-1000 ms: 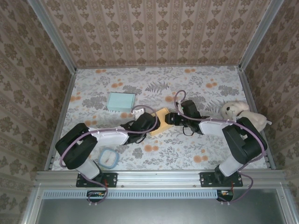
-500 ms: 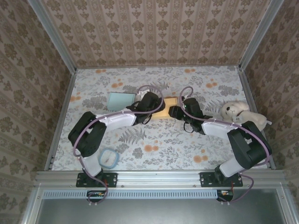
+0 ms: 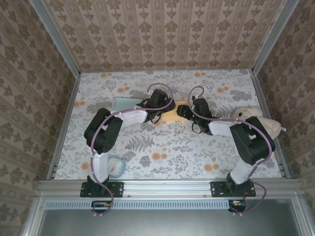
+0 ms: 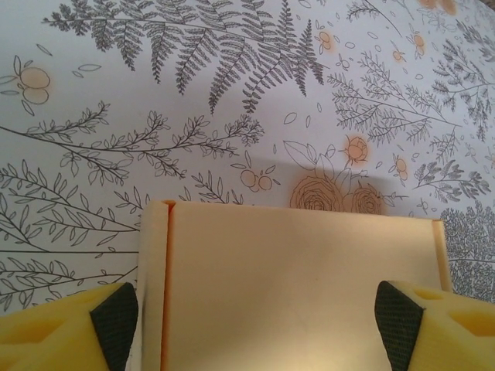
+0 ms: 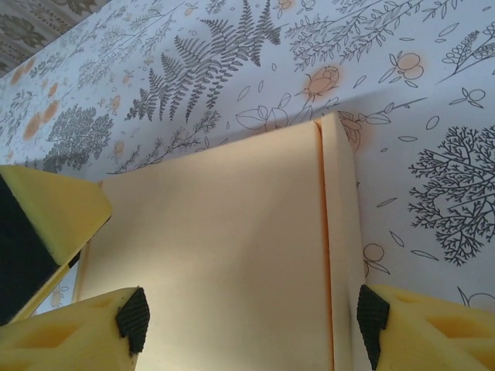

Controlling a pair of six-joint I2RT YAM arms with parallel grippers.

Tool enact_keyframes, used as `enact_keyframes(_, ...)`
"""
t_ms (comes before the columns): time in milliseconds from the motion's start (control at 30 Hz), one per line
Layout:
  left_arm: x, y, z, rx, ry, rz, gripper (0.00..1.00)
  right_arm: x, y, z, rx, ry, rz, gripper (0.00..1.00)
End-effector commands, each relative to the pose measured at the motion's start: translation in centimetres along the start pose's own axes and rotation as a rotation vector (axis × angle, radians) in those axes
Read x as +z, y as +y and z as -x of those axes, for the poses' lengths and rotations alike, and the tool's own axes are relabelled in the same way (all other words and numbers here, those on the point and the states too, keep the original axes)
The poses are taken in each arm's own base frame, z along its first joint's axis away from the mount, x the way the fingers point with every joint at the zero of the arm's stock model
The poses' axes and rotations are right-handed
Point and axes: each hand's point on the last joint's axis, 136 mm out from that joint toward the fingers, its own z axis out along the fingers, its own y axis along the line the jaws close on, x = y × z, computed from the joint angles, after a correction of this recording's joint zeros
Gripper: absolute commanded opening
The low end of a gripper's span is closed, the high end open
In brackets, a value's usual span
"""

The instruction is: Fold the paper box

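No writing, label, brand mark, number or sign could be read on anything in view. The paper box showed a plain cream face with no print, and the table cover carried only drawn ferns, branches and orange flowers, with no lettering among them.
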Motion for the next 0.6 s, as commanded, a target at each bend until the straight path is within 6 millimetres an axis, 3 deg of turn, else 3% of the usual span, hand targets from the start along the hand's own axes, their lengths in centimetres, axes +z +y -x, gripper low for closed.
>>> enact_keyframes(0, -1.1, -0.2, 1.8, 0.041, -0.046, 0.016, 0.87, 0.1, 0.0, 1.4, -0.004, -0.047, -0.013, 0.77)
enact_keyframes(133, -2.5, 0.6, 2.9, 0.050, -0.070, 0.051, 0.91, -0.7, -0.8, 1.4, 0.015, -0.059, -0.035, 0.80)
enact_keyframes(233, -4.8, 1.3, 3.7, 0.065, -0.120, 0.065, 0.93, -2.4, -1.1, 1.9, 0.001, -0.078, -0.062, 0.81)
enact_keyframes(567, -13.5, 5.3, 4.8, 0.178, -0.291, 0.077, 1.00, -11.7, -4.7, 5.8, -0.150, -0.269, -0.342, 0.95)
